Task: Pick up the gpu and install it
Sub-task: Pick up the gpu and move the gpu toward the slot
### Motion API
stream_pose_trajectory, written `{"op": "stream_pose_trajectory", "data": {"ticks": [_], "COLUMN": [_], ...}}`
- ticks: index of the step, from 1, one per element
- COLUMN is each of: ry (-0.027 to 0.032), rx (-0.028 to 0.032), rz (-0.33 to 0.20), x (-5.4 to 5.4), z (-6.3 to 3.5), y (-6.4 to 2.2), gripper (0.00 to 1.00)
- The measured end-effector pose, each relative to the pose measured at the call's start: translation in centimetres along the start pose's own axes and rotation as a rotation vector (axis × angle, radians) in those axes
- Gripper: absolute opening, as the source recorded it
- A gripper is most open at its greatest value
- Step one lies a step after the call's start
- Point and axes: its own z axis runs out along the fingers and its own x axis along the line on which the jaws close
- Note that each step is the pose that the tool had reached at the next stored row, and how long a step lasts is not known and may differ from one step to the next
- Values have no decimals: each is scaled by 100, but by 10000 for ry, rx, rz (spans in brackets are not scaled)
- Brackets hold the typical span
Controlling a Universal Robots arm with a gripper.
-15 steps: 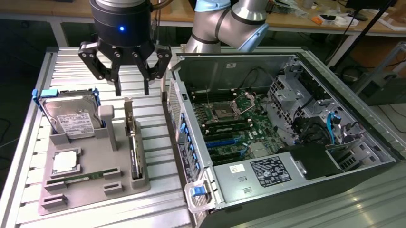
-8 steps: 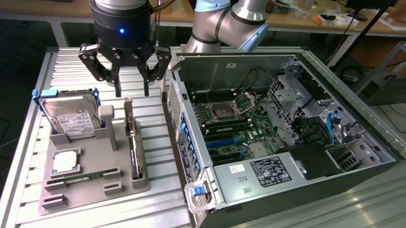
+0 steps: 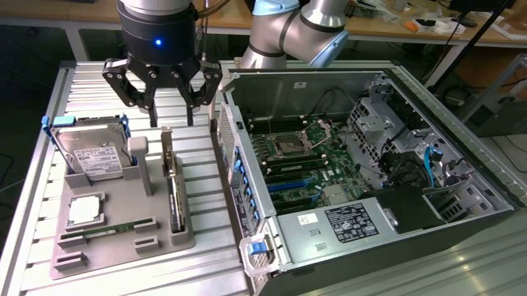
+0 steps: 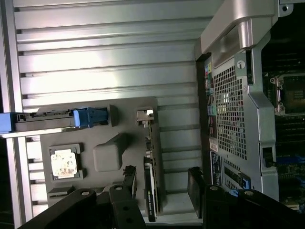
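Exterior high, oblique, wrist looking down, both showing tray (image 3: 123, 196)

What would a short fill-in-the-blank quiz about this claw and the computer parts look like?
1. The claw hangs above the gray holder with its fingers ____.
2. The gpu stands on its ____ in the gray holder, between the hard drive and the computer case.
3. The hard drive's rails are coloured ____.
Missing words: open; edge; blue.
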Motion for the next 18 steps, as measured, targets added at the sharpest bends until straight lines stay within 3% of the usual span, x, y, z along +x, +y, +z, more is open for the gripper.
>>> {"op": "stream_pose_trajectory", "data": {"ticks": [18], "ry": [0], "rx": [0], "rz": [-1], "x": [5], "z": [62], "y": [-3], "gripper": [56]}}
